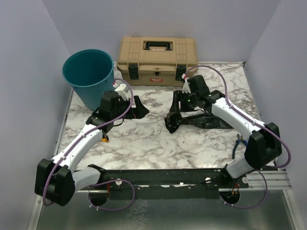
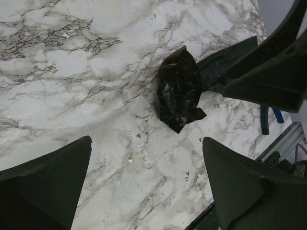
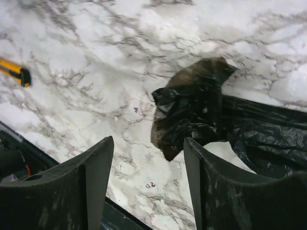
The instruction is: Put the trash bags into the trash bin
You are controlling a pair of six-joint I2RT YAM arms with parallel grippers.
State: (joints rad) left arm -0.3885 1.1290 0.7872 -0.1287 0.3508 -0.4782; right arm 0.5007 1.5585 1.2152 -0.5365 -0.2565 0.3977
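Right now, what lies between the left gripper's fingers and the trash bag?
Nothing but bare marble table, seen in the left wrist view, separates the left gripper from the trash bag.

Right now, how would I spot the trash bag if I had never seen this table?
Start at the tan toolbox at the back of the marble table and come forward and slightly right. There, beneath the right arm, lies the trash bag, spread on the marble. It is the only thin, glossy, crumpled black film; the teal bucket and the toolbox are rigid.
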